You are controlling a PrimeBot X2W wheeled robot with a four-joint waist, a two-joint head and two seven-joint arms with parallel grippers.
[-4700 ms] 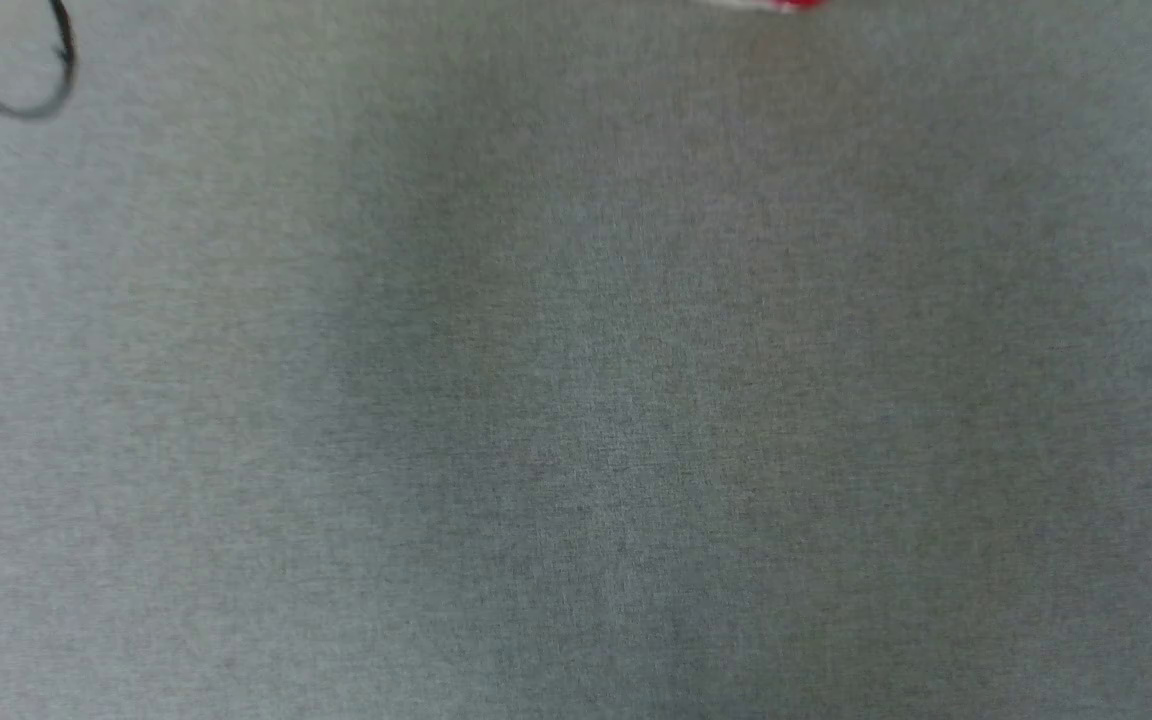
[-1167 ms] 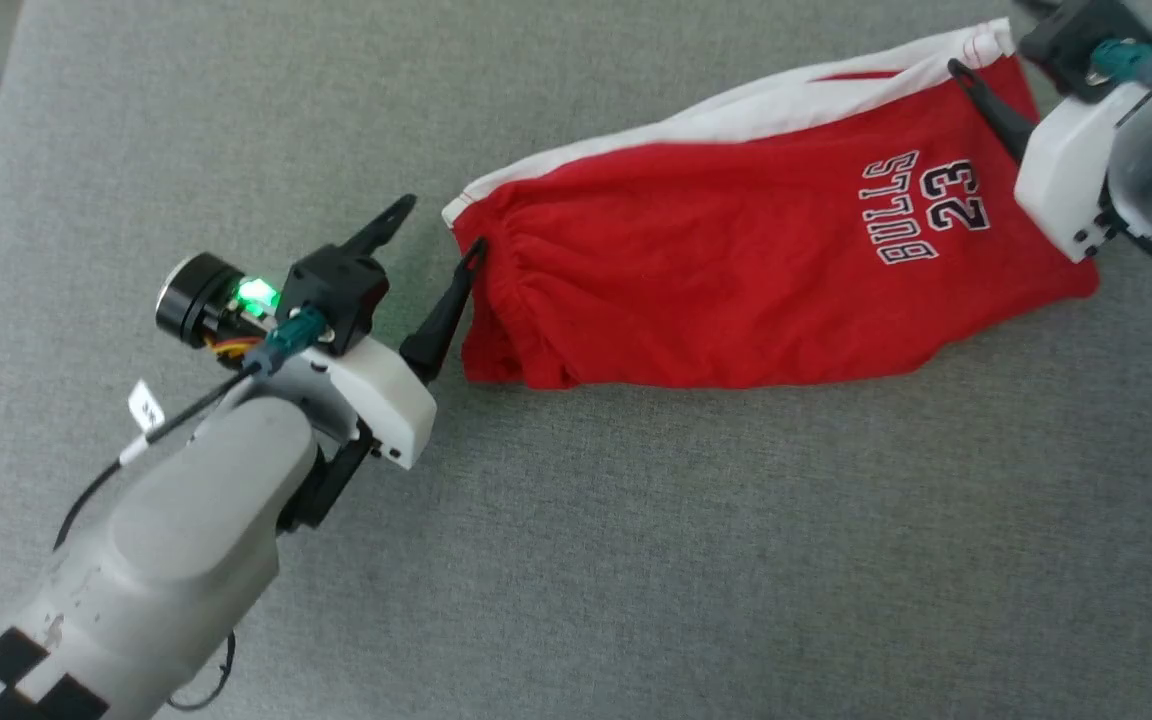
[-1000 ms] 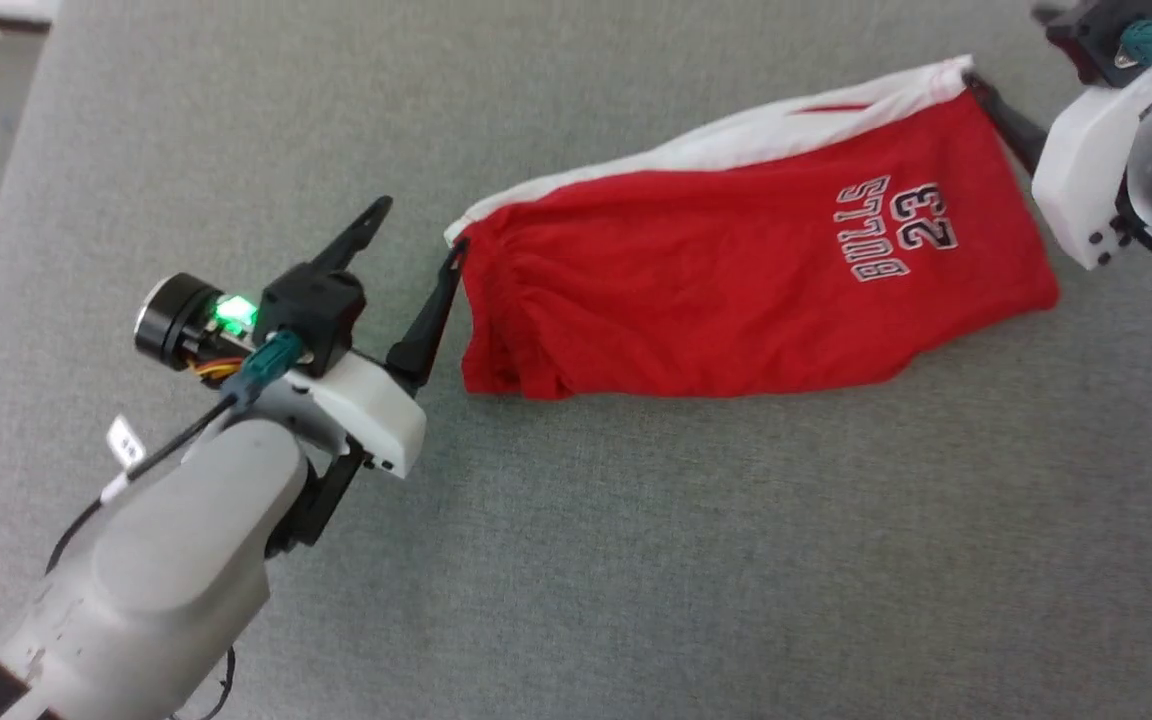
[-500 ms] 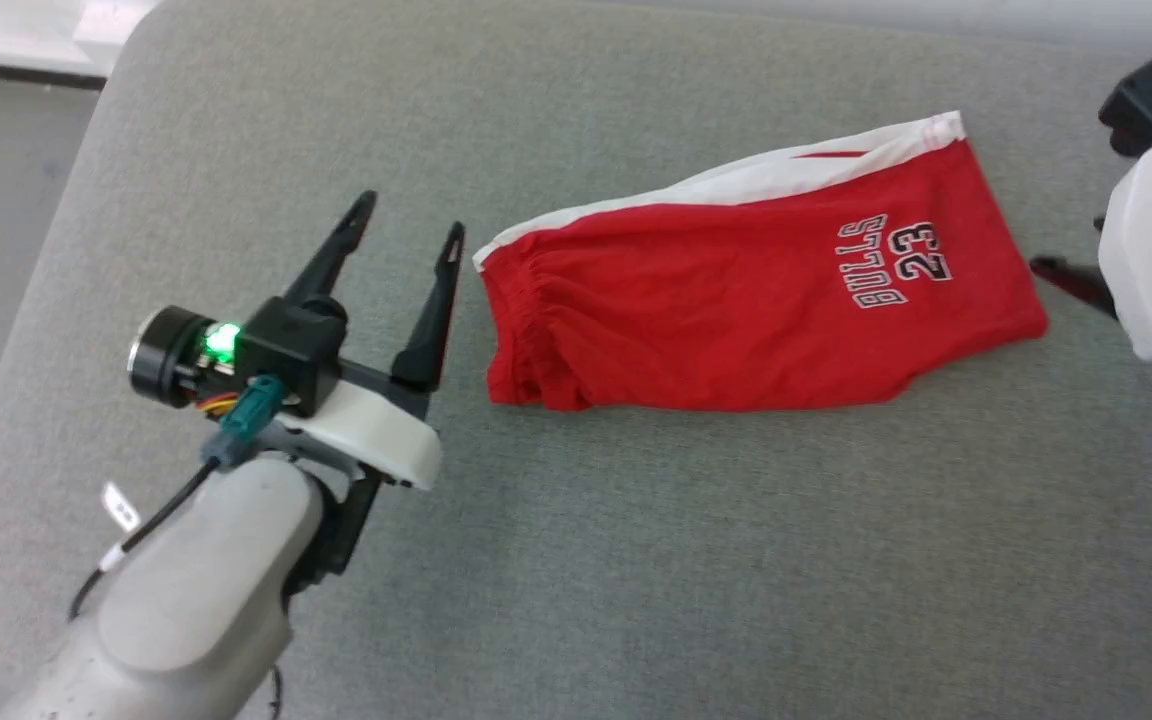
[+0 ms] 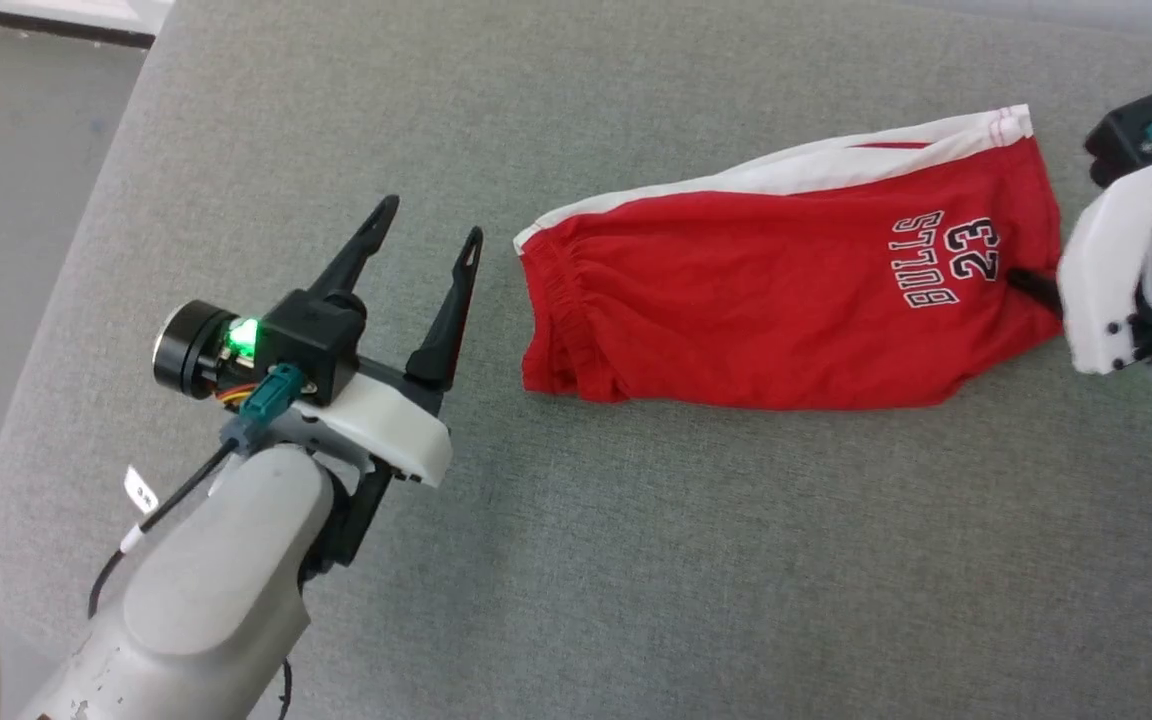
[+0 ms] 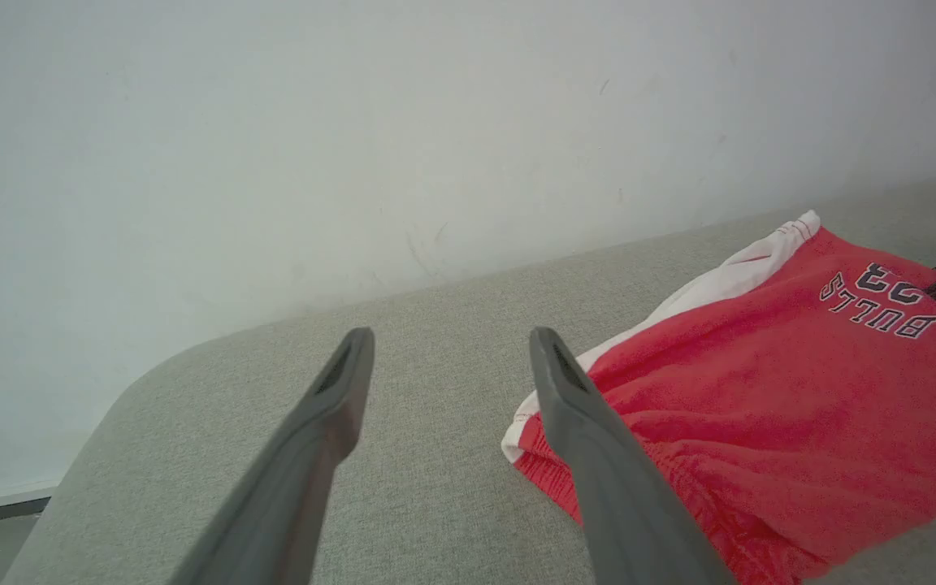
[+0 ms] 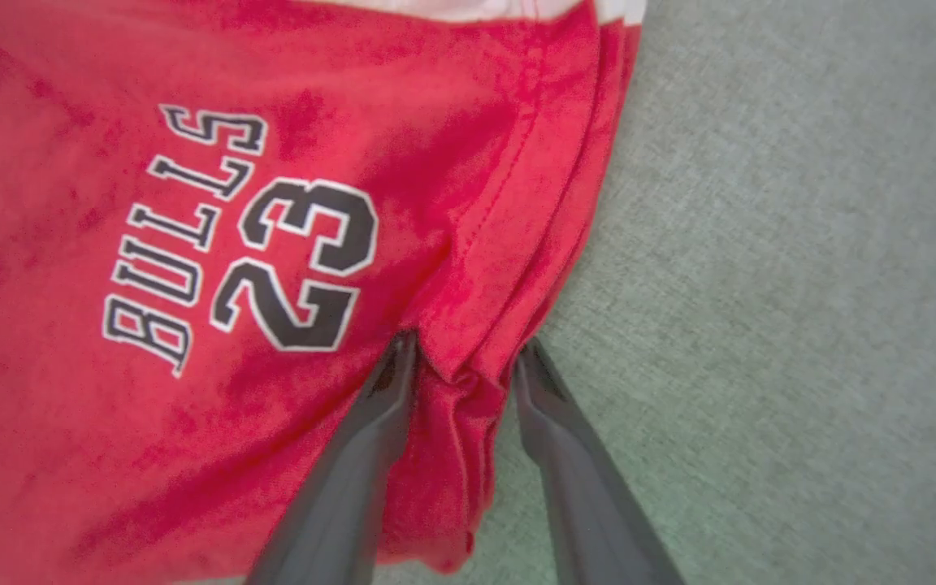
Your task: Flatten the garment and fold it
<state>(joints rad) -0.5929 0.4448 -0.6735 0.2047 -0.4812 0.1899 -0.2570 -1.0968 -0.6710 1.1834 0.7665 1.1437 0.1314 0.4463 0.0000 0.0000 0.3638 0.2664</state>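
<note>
The garment [image 5: 786, 290], red shorts with a white side stripe and "BULLS 23" print, lies folded lengthwise on the grey padded surface [image 5: 636, 560]. Its waistband points toward my left gripper [image 5: 433, 220], which stands open a short way off with nothing between its fingers. In the left wrist view that gripper [image 6: 449, 335] hovers beside the waistband end of the garment [image 6: 760, 406]. My right gripper [image 5: 1026, 282] is at the leg hem near the print. In the right wrist view its fingers [image 7: 464, 349] are closing on a bunched fold of the garment's [image 7: 192, 244] hem.
The grey surface has a rounded corner at the far left [image 5: 151, 60], with floor [image 5: 6, 200] beyond it. A pale wall [image 6: 354, 122] rises behind the surface's far edge. Open grey surface lies in front of the garment.
The head camera has shifted. My right gripper has moved from beside the leg hem onto it and is closing around the cloth. The left gripper stays open near the waistband.
</note>
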